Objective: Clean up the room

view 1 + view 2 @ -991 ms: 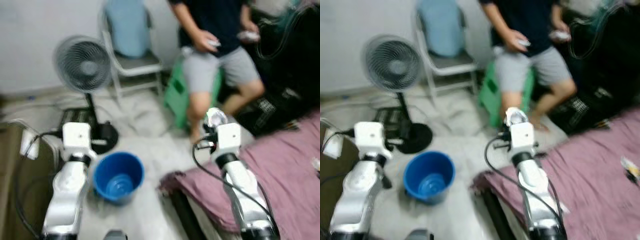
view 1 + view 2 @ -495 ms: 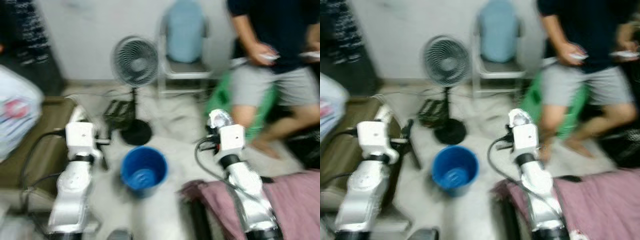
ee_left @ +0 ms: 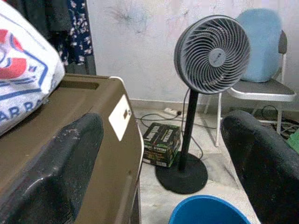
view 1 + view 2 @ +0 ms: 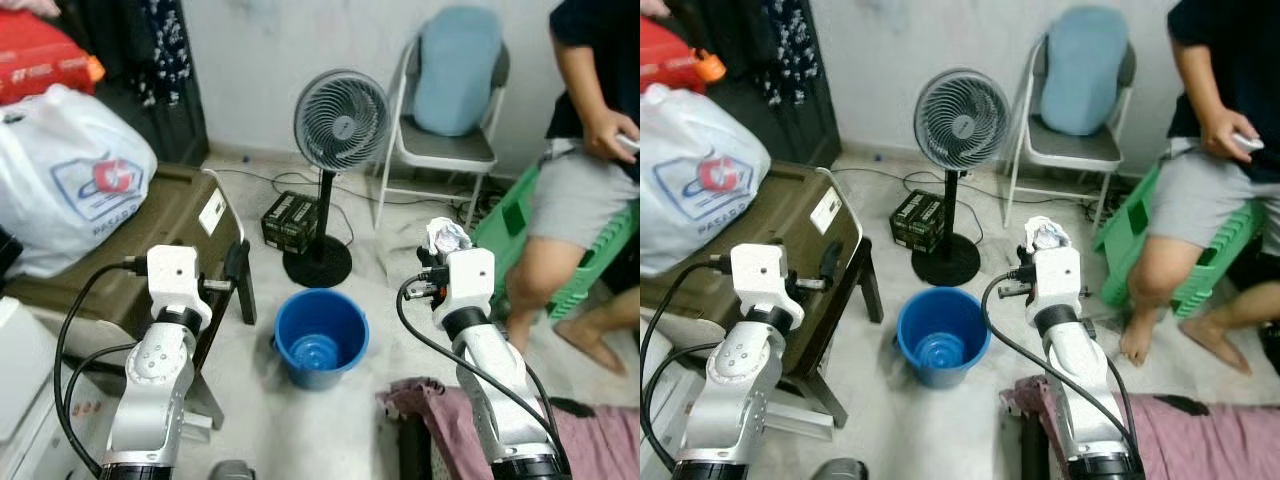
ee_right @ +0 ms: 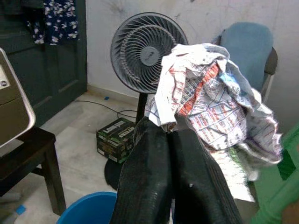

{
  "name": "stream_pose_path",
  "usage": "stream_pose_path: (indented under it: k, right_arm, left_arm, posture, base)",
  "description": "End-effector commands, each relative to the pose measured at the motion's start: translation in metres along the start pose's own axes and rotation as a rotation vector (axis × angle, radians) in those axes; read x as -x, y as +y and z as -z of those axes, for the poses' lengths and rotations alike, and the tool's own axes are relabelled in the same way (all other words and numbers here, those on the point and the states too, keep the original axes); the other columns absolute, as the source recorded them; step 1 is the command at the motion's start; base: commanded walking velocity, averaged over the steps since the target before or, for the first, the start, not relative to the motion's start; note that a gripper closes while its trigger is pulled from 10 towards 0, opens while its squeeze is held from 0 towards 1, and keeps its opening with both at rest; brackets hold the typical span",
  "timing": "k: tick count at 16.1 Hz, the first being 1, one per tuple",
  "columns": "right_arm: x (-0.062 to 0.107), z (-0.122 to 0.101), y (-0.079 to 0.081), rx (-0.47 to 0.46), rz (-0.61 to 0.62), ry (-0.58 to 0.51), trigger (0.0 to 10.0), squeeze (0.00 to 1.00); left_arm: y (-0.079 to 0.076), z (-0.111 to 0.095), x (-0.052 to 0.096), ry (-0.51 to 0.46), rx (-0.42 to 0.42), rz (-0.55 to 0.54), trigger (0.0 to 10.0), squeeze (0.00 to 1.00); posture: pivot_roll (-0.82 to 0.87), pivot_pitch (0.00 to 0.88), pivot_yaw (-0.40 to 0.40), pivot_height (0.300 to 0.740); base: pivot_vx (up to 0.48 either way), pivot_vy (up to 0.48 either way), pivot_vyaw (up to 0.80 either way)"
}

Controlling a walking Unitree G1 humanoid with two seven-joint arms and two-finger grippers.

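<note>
My right gripper (image 5: 170, 135) has its two black fingers pressed together on a crumpled wad of printed paper (image 5: 210, 102), white with red and blue print, which bulges out above the fingertips. In the head views I see that wad at the far end of my raised right arm, to the right of the blue bucket (image 4: 320, 340) and apart from it. The bucket stands on the pale floor between my two arms, with nothing lying in its bottom.

My left gripper (image 3: 163, 168) is spread wide with nothing between its fingers, held beside the brown trunk-like box (image 4: 110, 260) on my left. A white plastic bag (image 4: 70, 175) with a red and blue logo sits on that box.

Beyond the bucket stands a grey pedestal fan (image 4: 342, 122) on a round black base, with a small dark carton (image 4: 290, 220) just left of the base. Farther right is a folding chair (image 4: 450, 150) with a light-blue cushion. At the far right a person in grey shorts (image 4: 575, 200) sits on a green crate (image 4: 520, 225), holding a small white thing. A purplish cloth (image 4: 600, 440) lies near me on the right.
</note>
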State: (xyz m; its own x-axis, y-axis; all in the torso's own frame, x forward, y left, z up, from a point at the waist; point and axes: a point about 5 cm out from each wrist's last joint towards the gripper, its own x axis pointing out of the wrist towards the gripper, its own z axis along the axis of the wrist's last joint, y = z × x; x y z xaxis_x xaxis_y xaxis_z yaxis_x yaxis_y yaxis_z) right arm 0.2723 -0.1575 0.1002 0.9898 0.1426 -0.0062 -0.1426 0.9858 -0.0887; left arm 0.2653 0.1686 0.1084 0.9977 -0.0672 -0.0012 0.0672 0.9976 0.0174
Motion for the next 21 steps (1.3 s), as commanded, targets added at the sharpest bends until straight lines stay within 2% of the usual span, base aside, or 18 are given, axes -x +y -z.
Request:
stream_pose_path:
  k: [1, 5, 11, 21]
  right_arm:
    - [-0.0001, -0.0018, -0.0030, 0.001, 0.004, -0.006, 10.0, 0.00]
    - [0.0009, -0.0023, -0.0030, 0.012, 0.002, -0.009, 10.0, 0.00]
    - [0.0016, -0.0022, -0.0020, 0.010, -0.004, -0.007, 10.0, 0.00]
    - [0.0015, -0.0001, -0.0030, -0.006, 0.002, 0.011, 10.0, 0.00]
  left_arm:
    - [-0.0019, -0.0045, 0.0010, -0.019, 0.011, 0.024, 10.0, 0.00]
    - [-0.0030, -0.0042, 0.0021, -0.020, 0.013, 0.029, 10.0, 0.00]
    - [-0.0031, -0.0047, 0.0027, -0.022, 0.019, 0.044, 10.0, 0.00]
    - [-0.0040, -0.0046, 0.0030, -0.020, 0.024, 0.050, 10.0, 0.00]
  posture:
    - [-0.01, 0.000, -0.100, 0.740]
    - [-0.01, 0.000, -0.101, 0.740]
    - [-0.01, 0.000, -0.101, 0.740]
    - [-0.01, 0.000, -0.101, 0.740]
  base:
    - [0.000, 0.000, 0.00]
    - [0.138, 0.000, 0.00]
    - [0.314, 0.000, 0.75]
    - [0.323, 0.000, -0.07]
